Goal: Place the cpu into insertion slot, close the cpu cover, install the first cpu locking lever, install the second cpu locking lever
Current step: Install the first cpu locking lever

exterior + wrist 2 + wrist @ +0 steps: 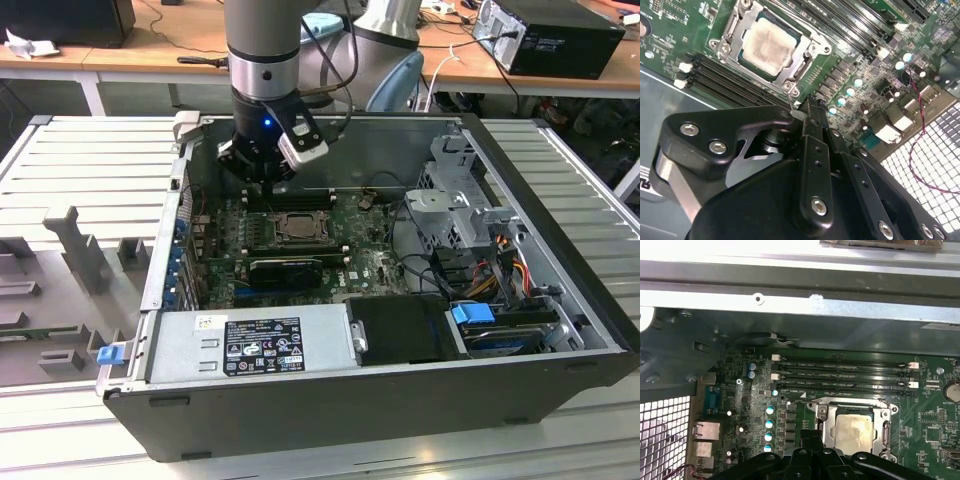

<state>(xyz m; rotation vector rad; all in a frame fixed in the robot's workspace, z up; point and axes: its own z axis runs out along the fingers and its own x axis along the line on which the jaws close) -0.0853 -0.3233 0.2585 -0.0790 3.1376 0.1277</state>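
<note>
Gripper (811,106), shut tight with nothing visibly clamped, hovers at a corner of the insertion slot (796,36), where the cpu (767,45) sits under the lowered cpu cover (801,64). A thin locking lever (789,97) stands just beside its tips. A slip could let that springy wire snap free or gouge the motherboard (685,25).

The grey-and-black cylindrical robot arm (262,45) hangs straight down in the exterior view, with a small blue light (266,123) glowing on its wrist (264,105). Its black metal two-finger gripper (268,182) points downward. In both wrist views the gripper (812,109) (811,440) has its tips drawn together, with no gap showing.
</note>
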